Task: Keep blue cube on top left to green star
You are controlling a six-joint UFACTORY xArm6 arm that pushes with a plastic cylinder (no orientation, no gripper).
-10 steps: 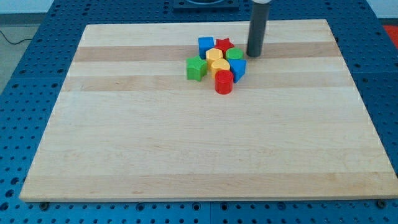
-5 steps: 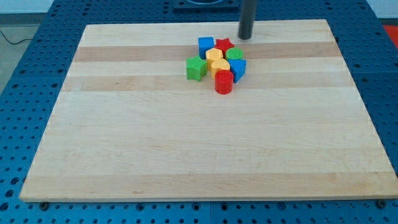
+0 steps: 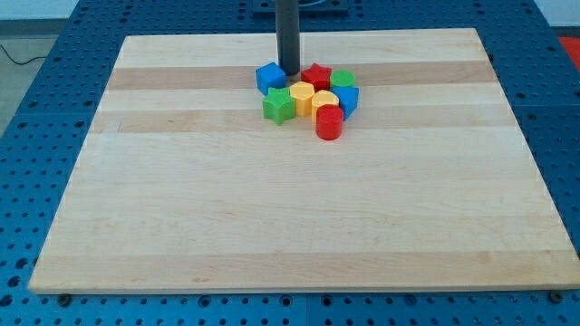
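Note:
The blue cube (image 3: pixel 269 78) lies near the view's top centre of the wooden board (image 3: pixel 181 199), turned a little, just up and left of the green star (image 3: pixel 278 105). They look close or touching. My tip (image 3: pixel 289 72) stands right beside the blue cube's right side, between it and the red star (image 3: pixel 315 76).
A tight cluster sits right of the green star: two yellow blocks (image 3: pixel 313 98), a green block (image 3: pixel 343 80), another blue block (image 3: pixel 348 99) and a red cylinder (image 3: pixel 328 123). Blue perforated table surrounds the board.
My tip moved from the cluster's right, around the top, to the left. The blue cube slid left and turned; the green star shifted slightly left.

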